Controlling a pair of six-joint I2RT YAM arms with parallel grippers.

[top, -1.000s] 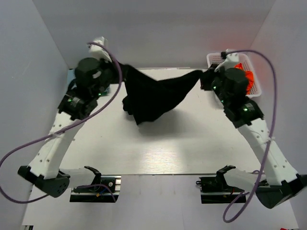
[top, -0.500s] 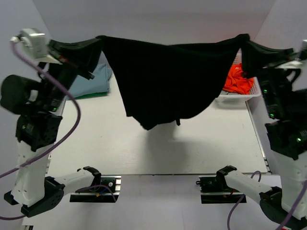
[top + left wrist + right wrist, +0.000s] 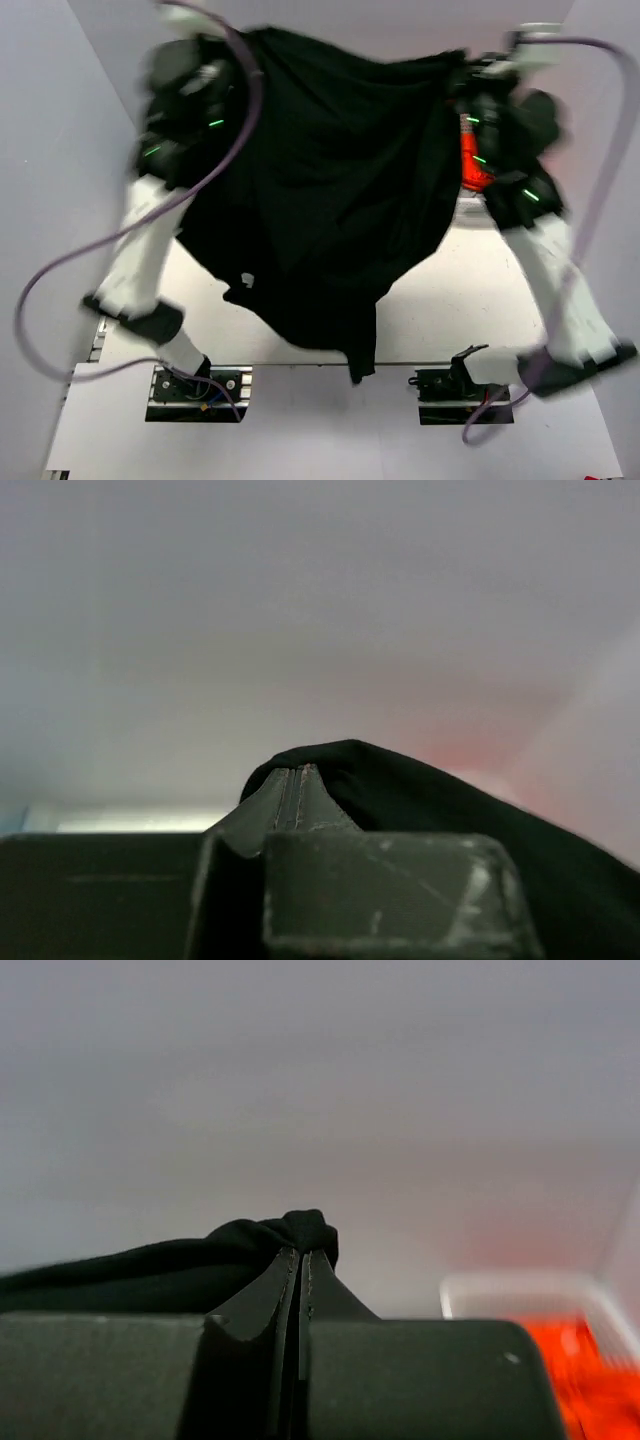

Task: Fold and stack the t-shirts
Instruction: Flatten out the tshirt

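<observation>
Two grippers hold the large black t-shirt (image 3: 340,200) spread high between them above the white bench (image 3: 475,300), its lower edge drooping toward the near side. The left gripper (image 3: 297,770) and the right gripper (image 3: 301,1253) are each pinched tight on a bunched edge of the cloth; an orange t-shirt (image 3: 565,1360) sits in the white basket (image 3: 520,1285) at far right.

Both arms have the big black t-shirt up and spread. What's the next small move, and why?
Probably lower both arms together toward the far side, so the hem lands first. The left gripper and right gripper are each shut on the upper edge of the large black t-shirt, which hangs in loose folds above the white table, not yet flat.
</observation>
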